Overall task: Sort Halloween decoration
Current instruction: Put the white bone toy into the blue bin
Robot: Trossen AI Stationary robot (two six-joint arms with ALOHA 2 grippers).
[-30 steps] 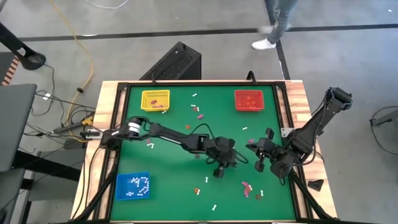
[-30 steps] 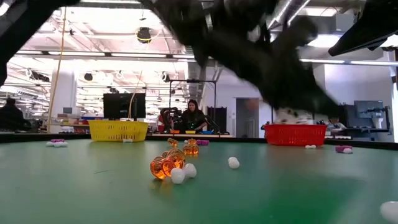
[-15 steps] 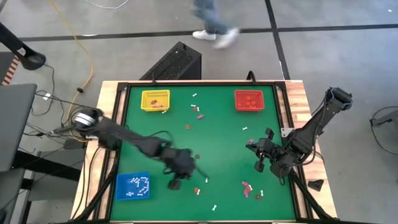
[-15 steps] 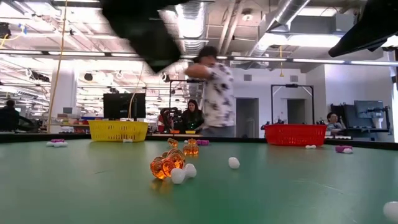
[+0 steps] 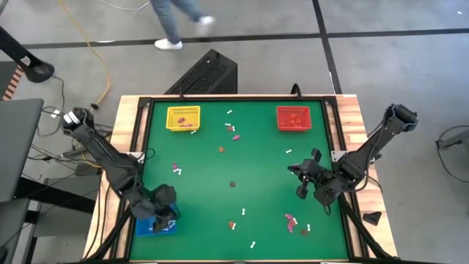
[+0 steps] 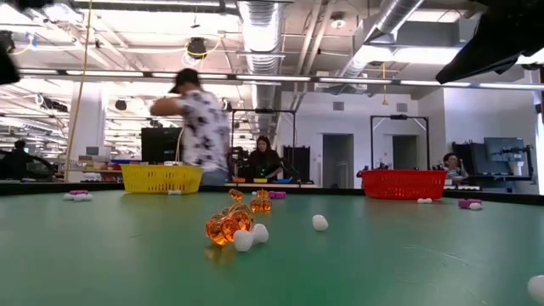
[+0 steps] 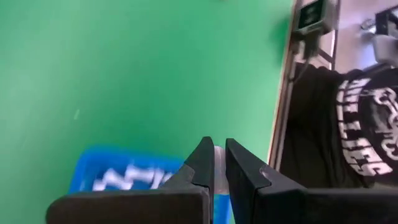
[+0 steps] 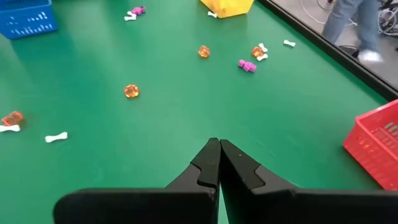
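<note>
Left gripper (image 5: pixel 163 209) low over the blue tray (image 5: pixel 144 227) at the tabletop's (image 5: pixel 242 158) near left corner, arm folded back along the left edge. Its fingers (image 7: pixel 202 163) pinch a small white piece (image 7: pixel 218 151), tips directly above the tray, white stick-like trinkets (image 7: pixel 134 177) lying inside below. Right gripper (image 5: pixel 301 180) hovers off the tabletop near the right edge, arm angled in from the right post, fingers (image 8: pixel 208 163) pressed together, nothing between them. Loose trinkets scattered on the green: orange ones (image 8: pixel 131 91), purple-pink one (image 8: pixel 247 65), white bones (image 8: pixel 56 137), all well apart from the right fingertips. Farther off, yellow tray (image 5: pixel 183 117) and red tray (image 5: pixel 294 118) along the back edge. A person (image 6: pixel 197 127) stands beyond.
</note>
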